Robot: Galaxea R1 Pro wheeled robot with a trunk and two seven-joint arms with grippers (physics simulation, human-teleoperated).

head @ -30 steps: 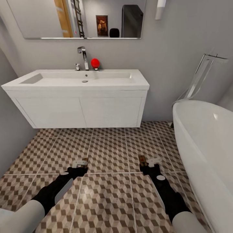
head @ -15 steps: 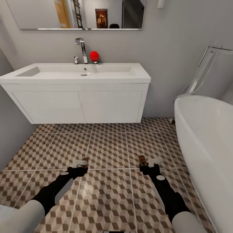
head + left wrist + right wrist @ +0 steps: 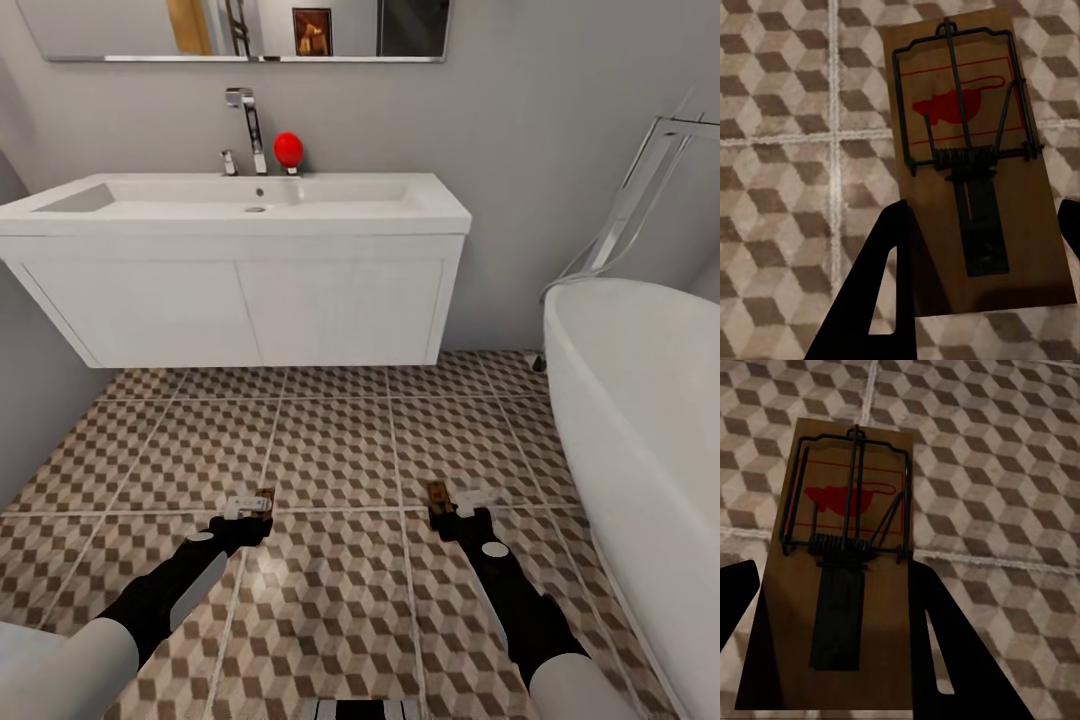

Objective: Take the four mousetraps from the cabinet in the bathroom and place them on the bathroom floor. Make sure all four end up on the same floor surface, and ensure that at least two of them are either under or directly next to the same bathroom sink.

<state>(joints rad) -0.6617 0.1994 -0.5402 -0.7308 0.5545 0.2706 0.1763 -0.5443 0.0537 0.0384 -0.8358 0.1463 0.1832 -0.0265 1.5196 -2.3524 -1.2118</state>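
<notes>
My left gripper [image 3: 247, 513] is shut on a tan wooden mousetrap [image 3: 263, 498], held flat well above the bathroom floor [image 3: 340, 440]. In the left wrist view this mousetrap [image 3: 971, 157] lies between the black fingers [image 3: 881, 300], with its wire and red spot facing up. My right gripper [image 3: 455, 510] is shut on a second mousetrap [image 3: 437, 495], which the right wrist view shows as a mousetrap [image 3: 844, 577] between the fingers [image 3: 937, 637]. The white wall-hung bathroom sink [image 3: 250, 290] hangs ahead, about two tiles beyond both grippers. The cabinet and the other two mousetraps are out of view.
A rounded white bathtub [image 3: 640, 400] with a chrome filler [image 3: 640, 180] fills the right side, close to my right arm. On the sink stand a chrome tap [image 3: 243, 120] and a red ball [image 3: 288, 148]. A grey wall [image 3: 30, 400] closes the left. Open floor lies under the sink.
The whole picture has shifted: sink and mirror now sit higher in the view, so the camera has moved. Both grippers still hold their mousetraps at the same spots.
</notes>
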